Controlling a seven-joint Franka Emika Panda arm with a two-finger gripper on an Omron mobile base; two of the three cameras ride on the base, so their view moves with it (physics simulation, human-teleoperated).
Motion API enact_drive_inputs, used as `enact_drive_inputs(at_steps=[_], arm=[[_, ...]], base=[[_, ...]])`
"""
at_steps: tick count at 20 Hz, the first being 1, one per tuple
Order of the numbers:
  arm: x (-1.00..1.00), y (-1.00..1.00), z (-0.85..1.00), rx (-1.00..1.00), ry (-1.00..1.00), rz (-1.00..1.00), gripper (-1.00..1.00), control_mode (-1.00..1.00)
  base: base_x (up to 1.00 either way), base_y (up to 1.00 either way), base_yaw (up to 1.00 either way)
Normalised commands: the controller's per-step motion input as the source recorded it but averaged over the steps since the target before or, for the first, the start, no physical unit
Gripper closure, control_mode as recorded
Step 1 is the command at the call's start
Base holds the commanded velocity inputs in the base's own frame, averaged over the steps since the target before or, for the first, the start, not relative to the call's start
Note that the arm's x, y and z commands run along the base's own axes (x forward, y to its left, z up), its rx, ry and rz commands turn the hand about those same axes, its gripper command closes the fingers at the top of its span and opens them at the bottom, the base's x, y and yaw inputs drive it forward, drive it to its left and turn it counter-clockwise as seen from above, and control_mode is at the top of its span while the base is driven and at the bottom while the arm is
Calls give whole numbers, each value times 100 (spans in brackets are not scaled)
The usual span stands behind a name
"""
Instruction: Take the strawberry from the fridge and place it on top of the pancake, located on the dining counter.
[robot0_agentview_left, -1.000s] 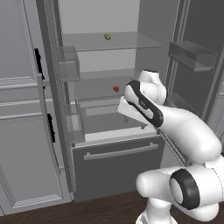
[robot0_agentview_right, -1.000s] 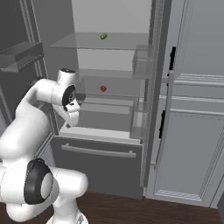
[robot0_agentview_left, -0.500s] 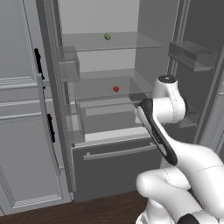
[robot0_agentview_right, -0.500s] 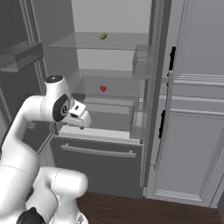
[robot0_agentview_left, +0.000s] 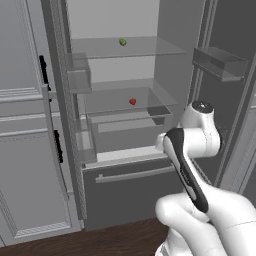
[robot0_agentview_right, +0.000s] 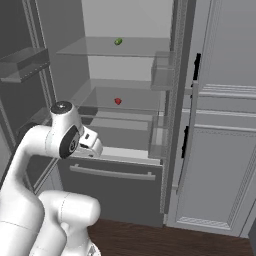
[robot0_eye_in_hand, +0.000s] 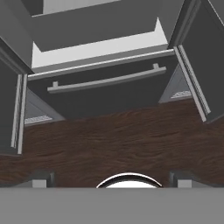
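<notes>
In front of the open fridge (robot0_agentview_left: 150, 60), I am at the reaching step: the strawberry (robot0_agentview_left: 132, 101) sits untouched on the middle glass shelf (robot0_agentview_left: 107, 102), towards its front, and a small green fruit (robot0_agentview_left: 122, 42) lies on the shelf above it. My jaws stand wide open and hold nothing; the hand view looks down past the bottom drawer (robot0_eye_in_hand: 105, 83) with its silver bar handle onto the dark wood floor (robot0_eye_in_hand: 113, 140), so I judge my hand to be pointing downward, low and in front of the drawer, well below the berry. The next move, as I judge it, calls for lifting and turning my wrist toward the shelf, going in between the two glass shelves without clipping either, and closing gently on so small a fruit.
</notes>
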Motion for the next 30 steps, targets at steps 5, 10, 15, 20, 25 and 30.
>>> enact_drive_inputs(at_steps=[5, 10, 15, 20, 25, 30], arm=[[0, -3, -28, -6, 3, -8, -100, -100], [-14, -13, -22, -5, 4, 0, -100, -100], [-44, 0, -11, 0, 0, 2, -100, -100], [-8, 0, -1, 0, 0, 0, -100, -100], [0, 0, 0, 0, 0, 0, -100, -100], [5, 10, 0, 0, -1, 0, -100, 100]], base=[[0, 0, 0], [0, 0, 0], [0, 0, 0], [0, 0, 0], [0, 0, 0], [14, 12, -1]])
